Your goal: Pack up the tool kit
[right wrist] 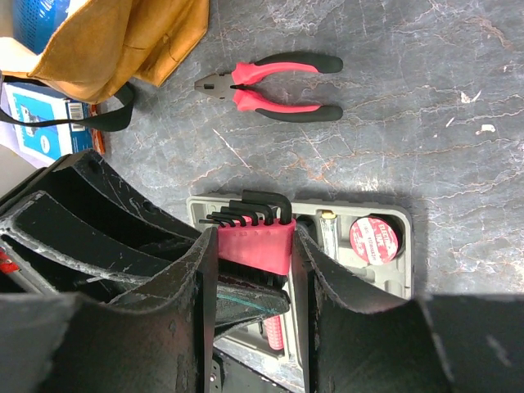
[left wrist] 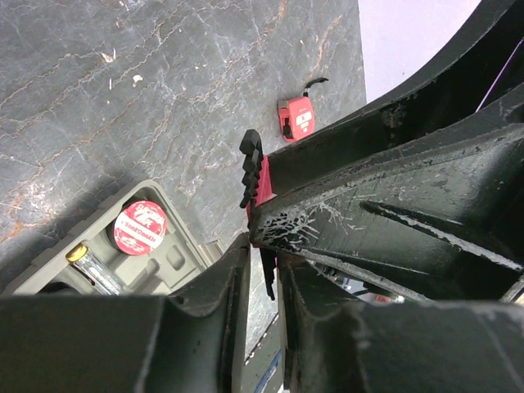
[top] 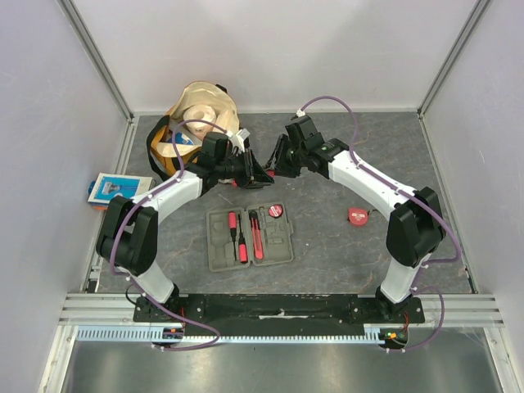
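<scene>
The grey tool case [top: 219, 255] lies open in the middle of the table. It holds red-handled screwdrivers [top: 256, 237] and a round red tape roll [top: 275, 211]. Both grippers meet just beyond the case. My right gripper [right wrist: 252, 246] is shut on the red holder of a black hex key set [right wrist: 246, 217], held above the case [right wrist: 401, 278]. My left gripper [left wrist: 264, 250] has its fingers a narrow gap apart around the keys' long ends [left wrist: 270, 282], with light on both sides. Red-and-black pliers [right wrist: 274, 86] lie on the table. A red tape measure [top: 358, 215] lies to the right.
A tan-and-yellow bag [top: 196, 123] stands at the back left. A blue-and-white packet [top: 115, 188] lies at the left edge. White walls enclose the dark table on three sides.
</scene>
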Motion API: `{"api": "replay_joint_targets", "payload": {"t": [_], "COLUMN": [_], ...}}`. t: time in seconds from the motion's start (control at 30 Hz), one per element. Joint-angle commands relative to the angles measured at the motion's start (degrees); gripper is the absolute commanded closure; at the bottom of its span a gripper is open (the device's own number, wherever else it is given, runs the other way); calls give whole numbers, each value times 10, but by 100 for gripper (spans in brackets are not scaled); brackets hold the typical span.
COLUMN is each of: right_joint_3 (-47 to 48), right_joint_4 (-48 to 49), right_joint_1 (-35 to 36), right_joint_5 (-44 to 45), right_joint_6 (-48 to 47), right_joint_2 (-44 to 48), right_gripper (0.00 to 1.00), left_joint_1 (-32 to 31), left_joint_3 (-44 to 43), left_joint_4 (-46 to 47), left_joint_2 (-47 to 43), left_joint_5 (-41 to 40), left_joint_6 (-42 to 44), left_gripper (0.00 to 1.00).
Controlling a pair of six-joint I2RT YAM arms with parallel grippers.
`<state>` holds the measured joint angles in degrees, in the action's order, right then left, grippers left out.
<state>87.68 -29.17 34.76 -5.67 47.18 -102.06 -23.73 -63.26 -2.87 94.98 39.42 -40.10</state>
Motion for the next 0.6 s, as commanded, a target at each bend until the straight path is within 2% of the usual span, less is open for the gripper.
{"api": "replay_joint_targets", "payload": {"t": [0.0,0.1,0.17,0.23,0.33,0.37,0.47,0.57], "right_joint_3": [14,10,7,5,-11,-23,-76,-130], "right_joint_4": [16,16,17,17,27,45,110,197], "right_joint_1": [3,3,3,3,3,1,-7,-18], "right_joint_5": [-15,-21,-18,-9,21,32,39,3], "right_joint_6": [-3,-7,-9,-9,-7,-6,-6,-2], "right_joint_2": [21,20,22,27,50,64,113,157], "right_gripper": [61,59,54,46,24,20,14,14], "left_joint_1": [0,-1,-1,-2,-1,-1,-2,0], "left_joint_3": [-20,-21,-23,-23,-23,-23,-27,-32], "left_joint_4": [27,27,27,27,45,46,49,52], "left_joint_2": [-11,-12,-14,-16,-29,-34,-52,-73], "left_joint_5": [18,29,38,46,53,53,60,71], "left_joint_6": [-22,-33,-45,-53,-60,-60,-60,-62], "left_gripper": [79,90,98,98,98,98,98,98]}}
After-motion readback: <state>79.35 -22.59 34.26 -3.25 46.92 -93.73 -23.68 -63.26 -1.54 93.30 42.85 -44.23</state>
